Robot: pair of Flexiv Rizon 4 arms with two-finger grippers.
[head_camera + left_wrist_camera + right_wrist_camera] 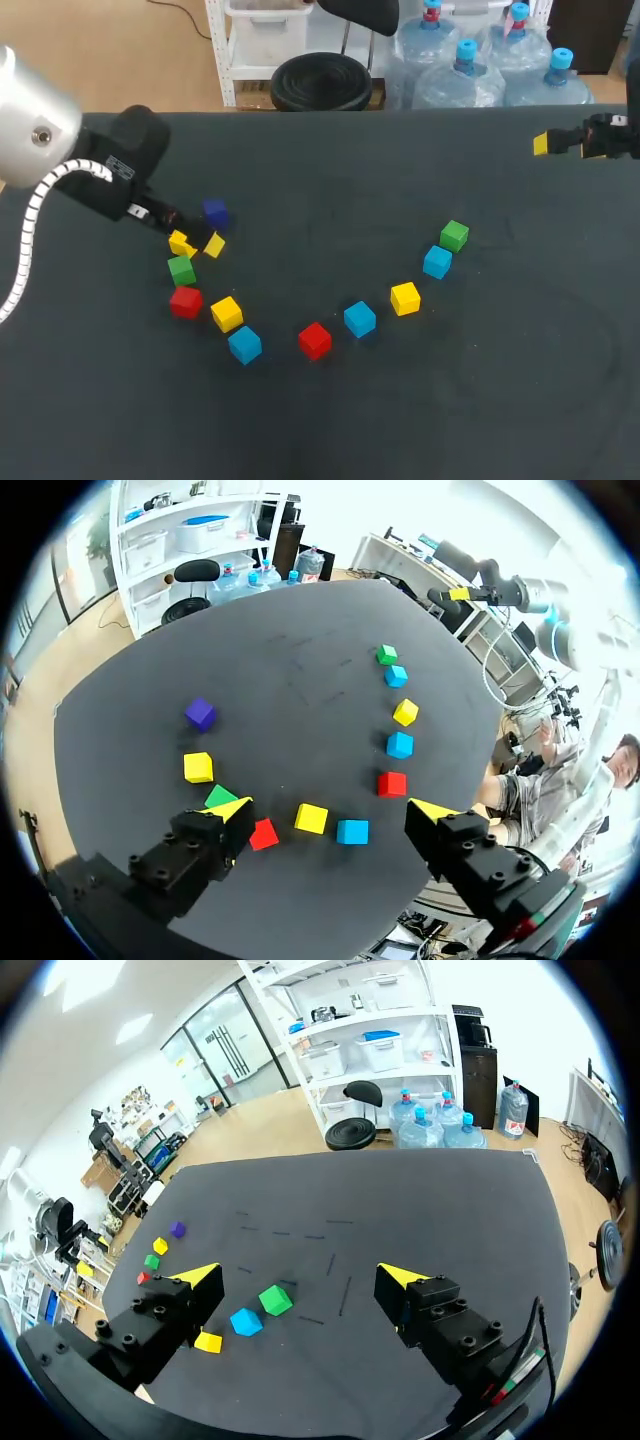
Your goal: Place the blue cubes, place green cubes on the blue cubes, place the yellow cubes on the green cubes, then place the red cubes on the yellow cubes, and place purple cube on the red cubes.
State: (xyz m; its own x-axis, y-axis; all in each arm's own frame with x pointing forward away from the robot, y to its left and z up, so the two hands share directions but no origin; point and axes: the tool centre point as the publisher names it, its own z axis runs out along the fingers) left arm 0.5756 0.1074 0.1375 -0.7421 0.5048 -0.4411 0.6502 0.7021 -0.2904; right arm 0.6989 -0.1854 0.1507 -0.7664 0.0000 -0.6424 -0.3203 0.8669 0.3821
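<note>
My left gripper [197, 244] [331, 808] hangs open over the left end of an arc of cubes, with nothing between its fingers. Near it lie a purple cube [215, 212] [200, 714], a yellow cube [198, 767], a green cube [181, 269] partly behind one fingertip, a red cube [185, 301], another yellow cube [227, 313] and a blue cube [244, 345]. Further along the arc sit a red cube [314, 340], blue cube [359, 319], yellow cube [405, 298], blue cube [437, 262] and green cube [454, 236]. My right gripper [545, 144] [298, 1276] stands open and empty, high at the far right.
All cubes lie single on the black table [330, 180]; none is stacked. Bare tabletop stretches across the far middle, the right side and the front. The white cable of my left arm [25, 250] hangs along the left edge.
</note>
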